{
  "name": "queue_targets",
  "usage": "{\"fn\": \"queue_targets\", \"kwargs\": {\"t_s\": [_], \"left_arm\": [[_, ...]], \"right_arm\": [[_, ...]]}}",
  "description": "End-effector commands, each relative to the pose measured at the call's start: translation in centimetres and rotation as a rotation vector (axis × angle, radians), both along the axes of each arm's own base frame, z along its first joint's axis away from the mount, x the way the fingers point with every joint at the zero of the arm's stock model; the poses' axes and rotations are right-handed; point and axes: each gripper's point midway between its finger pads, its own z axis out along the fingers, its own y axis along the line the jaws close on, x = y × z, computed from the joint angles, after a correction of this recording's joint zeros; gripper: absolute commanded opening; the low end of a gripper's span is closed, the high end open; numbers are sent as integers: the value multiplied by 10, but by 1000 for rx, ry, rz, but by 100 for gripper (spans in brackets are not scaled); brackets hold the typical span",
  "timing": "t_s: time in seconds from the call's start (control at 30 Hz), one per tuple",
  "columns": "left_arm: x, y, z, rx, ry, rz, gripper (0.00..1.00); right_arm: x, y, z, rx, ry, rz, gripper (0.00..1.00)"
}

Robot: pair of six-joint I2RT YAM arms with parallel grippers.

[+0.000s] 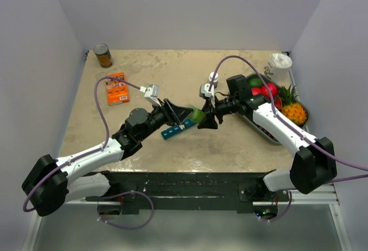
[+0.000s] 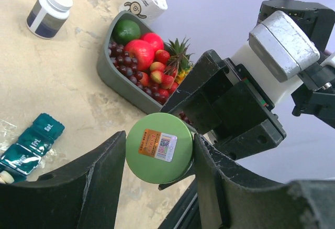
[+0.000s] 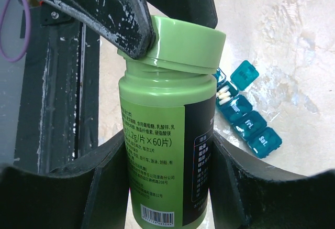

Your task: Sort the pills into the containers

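Right gripper (image 3: 168, 153) around bottle (image 3: 157, 90), organiser (image 3: 247, 121) beyond

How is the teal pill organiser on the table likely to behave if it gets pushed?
The teal pill organiser looks like thin rigid plastic, so it would probably slide stiffly rather than bend. It lies flat and low, so tipping seems unlikely. One lid stands open over white pills; a sharp push might spill them.

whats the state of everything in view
green bottle: held in right gripper
green cap: tilted on the neck, clamped by left gripper
pill organiser: one compartment open with white pills, Thur, Fri, Sat shut
white-capped bottle: capped, on the table
fruit tray: full of fruit
can: upright
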Motion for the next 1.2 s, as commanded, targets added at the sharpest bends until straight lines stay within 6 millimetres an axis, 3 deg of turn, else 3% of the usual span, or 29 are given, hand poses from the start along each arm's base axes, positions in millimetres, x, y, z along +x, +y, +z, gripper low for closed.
{"fn": "queue_targets", "kwargs": {"t_s": [0.0, 0.27, 0.43, 0.67, 0.87, 1.07, 1.17], "left_arm": [[-8, -13, 31, -5, -108, -37, 0], [-2, -4, 21, 103, -163, 28, 0], [-5, -9, 18, 140, -192, -6, 0], [-30, -22, 16, 129, -223, -217, 0], [-47, -19, 17, 98, -245, -329, 0], [-67, -17, 15, 145, -396, -427, 0], [-67, -15, 8, 198, -453, -443, 0]], "right_arm": [[7, 11, 12, 56, -5, -23, 0], [5, 17, 14, 95, 61, -44, 0], [-2, 20, 16, 121, 93, -15, 0], [-10, 16, 25, 156, 69, 45, 0], [-18, 12, 38, 187, 15, 85, 0], [-27, 8, 57, 347, 179, 145, 0], [-35, 7, 58, 377, 214, 175, 0]]}}
